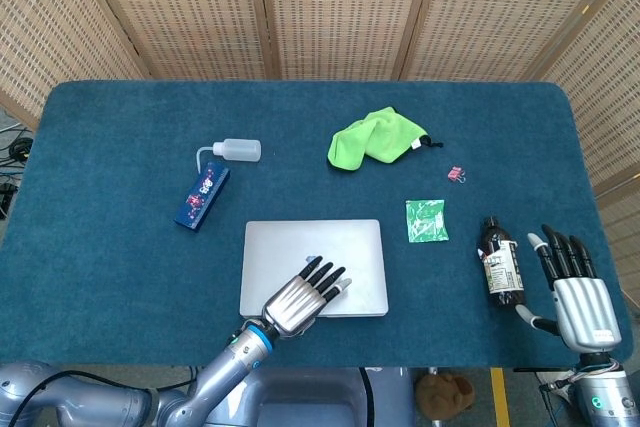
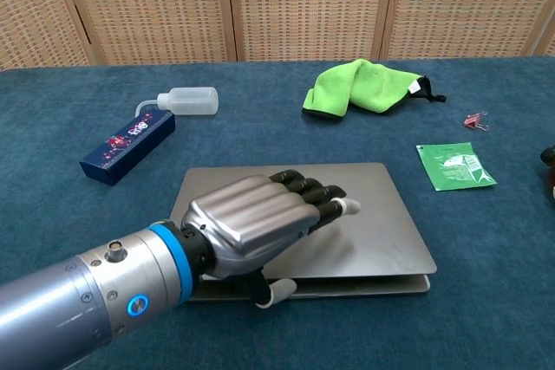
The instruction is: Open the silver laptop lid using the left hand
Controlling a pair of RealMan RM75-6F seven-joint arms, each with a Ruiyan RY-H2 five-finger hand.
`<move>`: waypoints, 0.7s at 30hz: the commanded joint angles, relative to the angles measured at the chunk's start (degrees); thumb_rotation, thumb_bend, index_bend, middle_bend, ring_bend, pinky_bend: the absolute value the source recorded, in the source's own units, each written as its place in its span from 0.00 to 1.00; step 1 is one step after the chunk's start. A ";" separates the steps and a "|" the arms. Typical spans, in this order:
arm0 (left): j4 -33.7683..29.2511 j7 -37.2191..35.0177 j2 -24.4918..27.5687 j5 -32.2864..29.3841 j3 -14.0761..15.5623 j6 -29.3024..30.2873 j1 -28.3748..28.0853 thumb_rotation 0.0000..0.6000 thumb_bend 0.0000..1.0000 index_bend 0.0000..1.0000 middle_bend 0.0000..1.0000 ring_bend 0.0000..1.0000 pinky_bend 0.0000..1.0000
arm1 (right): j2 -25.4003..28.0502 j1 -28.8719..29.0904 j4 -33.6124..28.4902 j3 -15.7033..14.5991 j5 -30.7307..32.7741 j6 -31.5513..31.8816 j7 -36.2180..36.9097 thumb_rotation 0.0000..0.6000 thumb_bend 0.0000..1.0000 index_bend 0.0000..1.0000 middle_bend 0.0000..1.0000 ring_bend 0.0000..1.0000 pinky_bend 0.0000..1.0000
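The silver laptop (image 1: pixel 352 245) lies near the table's front edge, its lid (image 2: pixel 386 214) lifted a little so a thin gap shows along the front right. My left hand (image 2: pixel 247 230) lies over the lid with its fingers flat on top and the thumb (image 2: pixel 276 290) hooked under the front edge, pinching the lid. In the head view the left hand (image 1: pixel 302 301) covers the laptop's front middle. My right hand (image 1: pixel 578 293) hovers over the table's front right, fingers spread and empty.
A brown bottle (image 1: pixel 499 262) lies just left of the right hand. Behind the laptop are a green packet (image 2: pixel 453 165), a green cloth (image 2: pixel 368 84), a pink clip (image 2: pixel 474 120), a white squeeze bottle (image 2: pixel 182 101) and a blue box (image 2: pixel 128 146).
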 commanded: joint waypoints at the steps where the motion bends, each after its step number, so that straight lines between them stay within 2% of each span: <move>1: -1.15 -0.70 0.96 -0.22 -1.05 0.68 -0.43 1.00 0.40 0.00 0.00 0.00 0.00 | 0.10 0.44 0.58 -0.40 -0.48 -0.85 0.28 1.00 0.07 0.00 0.00 0.00 0.00; 6: -2.00 -1.36 2.32 -1.27 -1.90 0.65 -1.19 1.00 0.40 0.00 0.00 0.00 0.00 | -0.34 1.81 2.77 -2.07 -3.52 -3.00 1.84 1.00 0.17 0.07 0.05 0.00 0.00; 13: -1.90 -2.80 2.90 -2.21 -2.74 0.56 -2.54 1.00 0.41 0.00 0.00 0.00 0.00 | -4.93 4.66 9.33 -4.51 -8.55 -6.68 1.07 1.00 0.38 0.09 0.13 0.00 0.06; 21: -2.58 -3.42 3.62 -3.35 -3.46 1.04 -3.92 1.00 0.41 0.00 0.00 0.00 0.00 | -8.47 8.37 12.80 -7.10 -13.83 -11.05 -0.35 1.00 0.52 0.12 0.15 0.02 0.12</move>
